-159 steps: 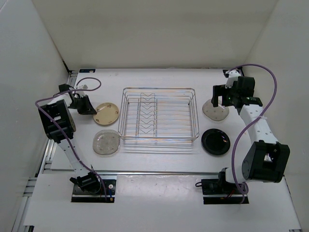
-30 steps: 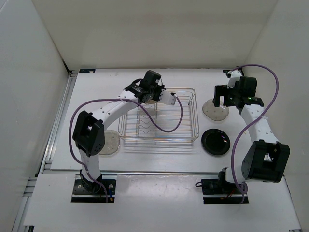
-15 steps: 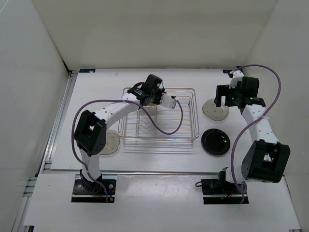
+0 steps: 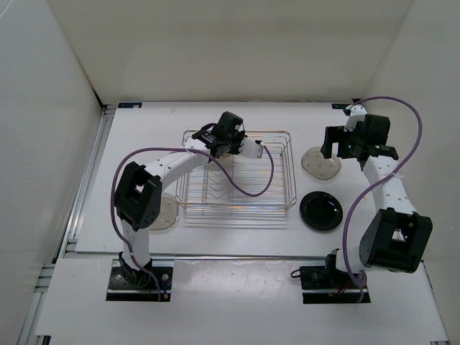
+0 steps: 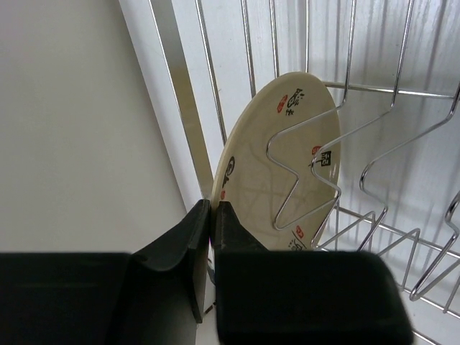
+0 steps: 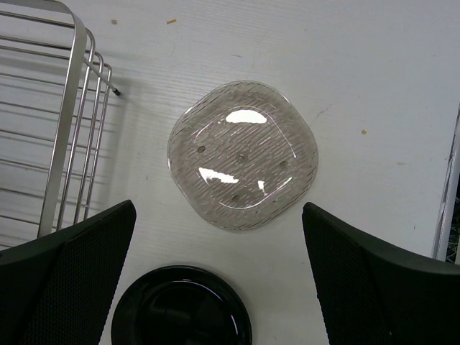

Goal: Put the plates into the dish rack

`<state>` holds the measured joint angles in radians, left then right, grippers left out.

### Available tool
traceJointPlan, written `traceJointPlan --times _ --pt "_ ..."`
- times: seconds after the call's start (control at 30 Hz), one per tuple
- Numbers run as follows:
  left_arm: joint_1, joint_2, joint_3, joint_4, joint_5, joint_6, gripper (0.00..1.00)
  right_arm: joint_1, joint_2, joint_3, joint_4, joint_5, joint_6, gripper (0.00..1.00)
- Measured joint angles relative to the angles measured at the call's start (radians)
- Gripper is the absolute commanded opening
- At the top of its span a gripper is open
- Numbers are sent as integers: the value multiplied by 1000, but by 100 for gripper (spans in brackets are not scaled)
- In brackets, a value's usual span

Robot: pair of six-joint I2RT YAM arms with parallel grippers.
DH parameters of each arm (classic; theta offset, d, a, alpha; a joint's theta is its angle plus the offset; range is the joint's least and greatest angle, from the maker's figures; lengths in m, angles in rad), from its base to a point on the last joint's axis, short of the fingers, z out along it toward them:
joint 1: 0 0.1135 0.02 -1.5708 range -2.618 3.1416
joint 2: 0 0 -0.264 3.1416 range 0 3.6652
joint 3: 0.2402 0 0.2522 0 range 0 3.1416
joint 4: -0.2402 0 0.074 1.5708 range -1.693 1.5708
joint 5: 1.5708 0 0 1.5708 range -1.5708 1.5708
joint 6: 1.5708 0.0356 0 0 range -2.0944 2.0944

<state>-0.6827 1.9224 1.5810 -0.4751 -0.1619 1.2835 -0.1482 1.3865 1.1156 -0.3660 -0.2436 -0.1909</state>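
Note:
The tan-yellow plate [image 5: 277, 162] stands on edge in the dish rack [image 5: 392, 92], leaning against a zigzag prong near the rack's far end. My left gripper [image 5: 213, 210] is shut on its upper rim; from above, the gripper [image 4: 228, 141] hides the plate. The pale off-white plate [image 6: 243, 154] lies flat on the table right of the rack [image 4: 291, 172]. My right gripper [image 6: 218, 208] hovers over this plate [image 4: 320, 165], open wide, touching nothing. The black plate [image 4: 320, 210] lies nearer. The speckled beige plate [image 4: 165, 213] lies left of the rack, partly under the left arm.
The rack's corner [image 6: 72, 108] is close to the left of the right gripper. The left arm's purple cable [image 4: 251, 188] hangs across the rack's middle. White walls enclose the table on three sides.
Since five seconds ago the tan-yellow plate went from the table left of the rack into the rack. Over the last second the left gripper has shifted slightly; the right gripper has drifted slightly right.

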Motion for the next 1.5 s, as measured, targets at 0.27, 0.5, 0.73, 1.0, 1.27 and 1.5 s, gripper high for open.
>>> traceJointPlan --times 0.27,0.5,0.73,1.0,1.27,1.5 --pt "0 6 2 1 -4 -72 38 -21 0 0 0 -14 0 100" --pt "0 -4 2 -19 -4 -128 45 -23 0 0 0 -17 0 100" --pt "2 -64 2 -31 -27 -171 50 -25 23 -2 0 -2 -6 100" --pt "80 -206 49 -36 -39 -267 51 -50 64 -2 1 16 -22 100" --pt "336 -554 -137 -13 39 -509 81 -135 206 7 -1 -39 -23 100" --pt "661 -727 -389 -11 239 -763 100 -186 384 42 -16 -138 -21 100"
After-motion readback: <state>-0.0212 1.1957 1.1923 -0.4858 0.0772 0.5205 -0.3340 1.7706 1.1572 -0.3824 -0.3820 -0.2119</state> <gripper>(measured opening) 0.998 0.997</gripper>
